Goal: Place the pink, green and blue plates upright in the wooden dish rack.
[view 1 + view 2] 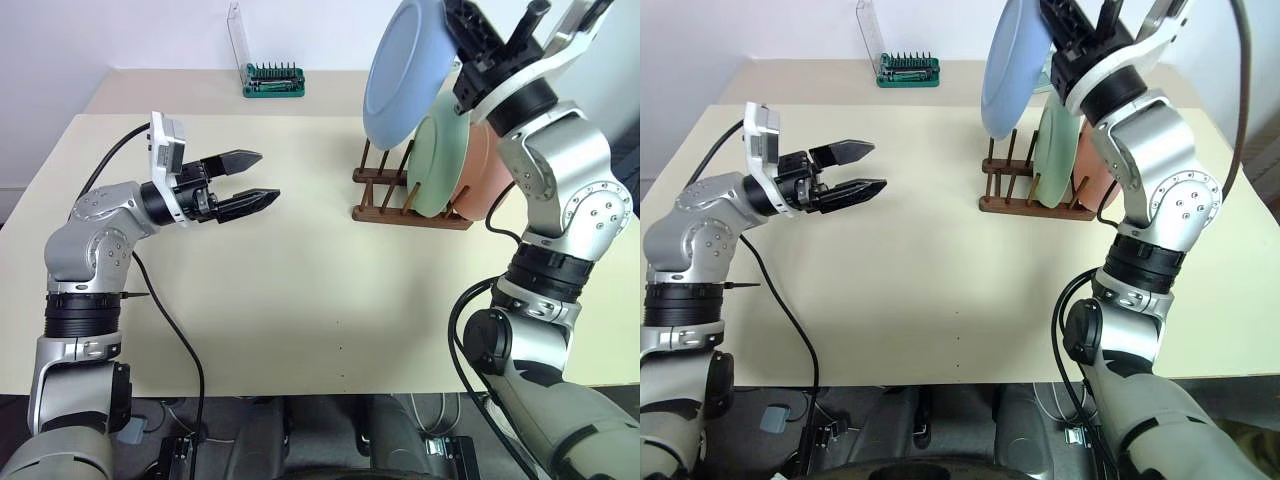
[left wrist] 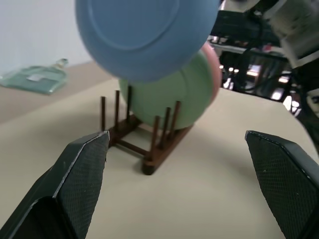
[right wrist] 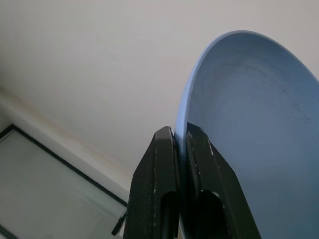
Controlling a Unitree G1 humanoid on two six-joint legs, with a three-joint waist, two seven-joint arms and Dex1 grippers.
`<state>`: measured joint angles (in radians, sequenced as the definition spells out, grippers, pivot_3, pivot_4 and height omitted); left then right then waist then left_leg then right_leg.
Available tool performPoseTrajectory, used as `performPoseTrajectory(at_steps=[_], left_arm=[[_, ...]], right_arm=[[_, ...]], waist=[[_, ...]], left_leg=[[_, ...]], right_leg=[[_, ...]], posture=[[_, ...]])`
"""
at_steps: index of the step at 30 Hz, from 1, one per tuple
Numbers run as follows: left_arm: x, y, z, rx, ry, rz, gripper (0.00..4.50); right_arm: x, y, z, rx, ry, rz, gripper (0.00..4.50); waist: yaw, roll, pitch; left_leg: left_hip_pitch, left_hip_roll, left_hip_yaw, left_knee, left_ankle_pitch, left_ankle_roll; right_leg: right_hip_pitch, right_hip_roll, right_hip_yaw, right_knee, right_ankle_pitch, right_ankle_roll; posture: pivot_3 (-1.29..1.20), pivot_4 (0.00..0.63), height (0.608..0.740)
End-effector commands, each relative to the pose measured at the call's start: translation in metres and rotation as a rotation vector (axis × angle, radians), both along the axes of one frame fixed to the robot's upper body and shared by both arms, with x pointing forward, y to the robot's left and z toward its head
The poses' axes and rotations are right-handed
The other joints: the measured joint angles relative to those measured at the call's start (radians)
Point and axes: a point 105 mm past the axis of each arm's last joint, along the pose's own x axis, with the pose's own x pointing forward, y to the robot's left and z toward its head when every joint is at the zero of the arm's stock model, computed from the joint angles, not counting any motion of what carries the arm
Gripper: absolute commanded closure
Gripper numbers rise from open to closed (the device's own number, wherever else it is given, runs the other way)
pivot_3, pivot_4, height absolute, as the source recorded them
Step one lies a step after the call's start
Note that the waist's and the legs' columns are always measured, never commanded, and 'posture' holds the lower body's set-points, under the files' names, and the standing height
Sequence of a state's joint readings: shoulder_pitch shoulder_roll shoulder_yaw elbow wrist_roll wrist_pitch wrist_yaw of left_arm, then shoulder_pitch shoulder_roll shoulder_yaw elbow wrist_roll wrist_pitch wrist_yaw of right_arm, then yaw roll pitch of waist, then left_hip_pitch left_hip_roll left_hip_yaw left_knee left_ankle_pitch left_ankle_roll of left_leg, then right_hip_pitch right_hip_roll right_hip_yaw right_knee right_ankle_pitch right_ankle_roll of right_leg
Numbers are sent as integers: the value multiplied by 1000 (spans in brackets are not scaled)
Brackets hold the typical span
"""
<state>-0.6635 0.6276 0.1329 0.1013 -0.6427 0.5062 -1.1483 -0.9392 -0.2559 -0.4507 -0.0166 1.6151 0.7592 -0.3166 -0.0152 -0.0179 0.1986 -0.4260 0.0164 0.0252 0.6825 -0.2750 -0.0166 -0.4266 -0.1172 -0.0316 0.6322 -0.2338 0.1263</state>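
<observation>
**Left eye view: blue plate poised over the rack's free slots**

Left eye view shows the right hand clamped on the rim of the blue plate, jaws pinched narrow on the edge, as the right wrist view confirms. The plate hangs near upright, tilted slightly, its lower edge above and just in front of the rack on the side facing the left hand. The rack is dark brown wood, two base rails with thin upright pegs. The green plate stands upright in the rack; the pink plate stands just behind it, on the rack's far side from the blue plate. Free pegs lie directly below the blue plate, so the coming move appears to be a straight descent, with the plate's face kept parallel to the green one.

The left hand hovers over the counter, well apart from the rack, jaws wide and empty, pointing toward it. All three plates are plain, round, shallow and matte. Beyond the rack, at the counter's far edge, sits a green tool holder.
</observation>
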Motion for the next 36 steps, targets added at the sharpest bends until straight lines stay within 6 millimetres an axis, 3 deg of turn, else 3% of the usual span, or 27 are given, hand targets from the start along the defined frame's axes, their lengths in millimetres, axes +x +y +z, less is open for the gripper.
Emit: performPoseTrajectory(at_steps=[1,12,22,25,32,36], left_arm=[[-5,-8,14,-3,-57,-28,15],[0,-6,13,-13,-70,14,15],[2,-4,15,0,-99,44,15],[2,-3,16,5,-107,47,0],[5,-1,17,7,-109,51,0],[5,-4,17,3,-111,41,0]], right_arm=[[-4,-6,6,-29,-34,-24,4500],[7,-18,-19,-21,41,-49,4500],[13,-12,-48,-92,87,-44,4500],[16,-14,-52,-121,88,-61,3507],[16,-16,-45,-178,39,-99,36],[10,-12,-31,-233,-60,-118,36]], waist=[[0,0,0],[0,0,0],[1,0,0],[1,0,0],[2,0,0],[1,0,0]], left_leg=[[0,0,0,0,0,0],[0,0,0,0,0,0],[0,0,0,0,0,0],[0,0,0,0,0,0],[0,0,0,0,0,0],[0,0,0,0,0,0]], right_leg=[[0,0,0,0,0,0],[0,0,0,0,0,0],[0,0,0,0,0,0],[0,0,0,0,0,0],[0,0,0,-1,0,0],[0,0,0,-1,0,0]], posture=[[0,150,724],[0,150,724],[0,150,724],[0,150,724],[0,150,724],[0,150,724]])
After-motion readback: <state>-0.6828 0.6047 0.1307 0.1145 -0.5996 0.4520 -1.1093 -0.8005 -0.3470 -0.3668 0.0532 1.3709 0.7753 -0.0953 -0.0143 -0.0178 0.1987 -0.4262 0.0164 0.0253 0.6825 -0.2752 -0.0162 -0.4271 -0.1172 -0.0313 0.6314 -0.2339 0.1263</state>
